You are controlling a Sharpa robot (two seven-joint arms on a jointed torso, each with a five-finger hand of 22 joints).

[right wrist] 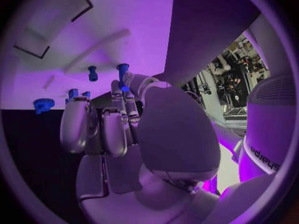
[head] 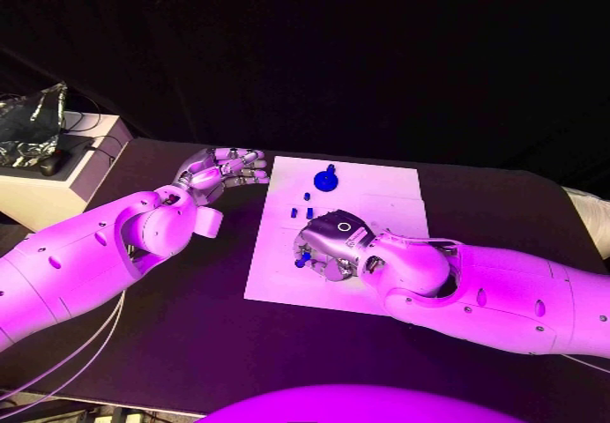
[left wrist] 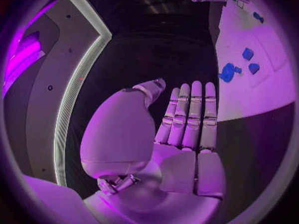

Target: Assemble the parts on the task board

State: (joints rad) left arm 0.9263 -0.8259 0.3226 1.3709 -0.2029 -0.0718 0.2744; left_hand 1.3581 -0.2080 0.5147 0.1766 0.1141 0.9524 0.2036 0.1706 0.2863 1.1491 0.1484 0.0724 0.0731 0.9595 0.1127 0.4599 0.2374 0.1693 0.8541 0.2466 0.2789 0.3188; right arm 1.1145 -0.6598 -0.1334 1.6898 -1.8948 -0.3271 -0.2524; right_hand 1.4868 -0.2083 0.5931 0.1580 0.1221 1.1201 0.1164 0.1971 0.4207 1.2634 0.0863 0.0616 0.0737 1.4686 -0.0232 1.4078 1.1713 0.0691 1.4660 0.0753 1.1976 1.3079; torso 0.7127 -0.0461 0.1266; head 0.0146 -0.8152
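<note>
The white task board (head: 382,198) lies in the middle of the black table. A round blue part (head: 327,180) stands near its far edge, with small blue parts (head: 302,211) a little nearer. My right hand (head: 333,242) hovers well above the board's near left area, fingers curled. In the right wrist view a blue peg (right wrist: 122,70) sits pinched between the thumb and a fingertip (right wrist: 116,88); other blue parts (right wrist: 92,73) and a blue gear-like part (right wrist: 44,105) stand on the board (right wrist: 124,15). My left hand (head: 226,167) hangs beside the board's far left corner, fingers (left wrist: 190,114) straight, holding nothing.
A white box (head: 57,172) carrying a crinkled silver object (head: 32,123) stands at the table's far left. The left wrist view shows the board's edge (left wrist: 249,99) with blue parts (left wrist: 228,72) close to my left hand. Bare table lies to the board's left and front.
</note>
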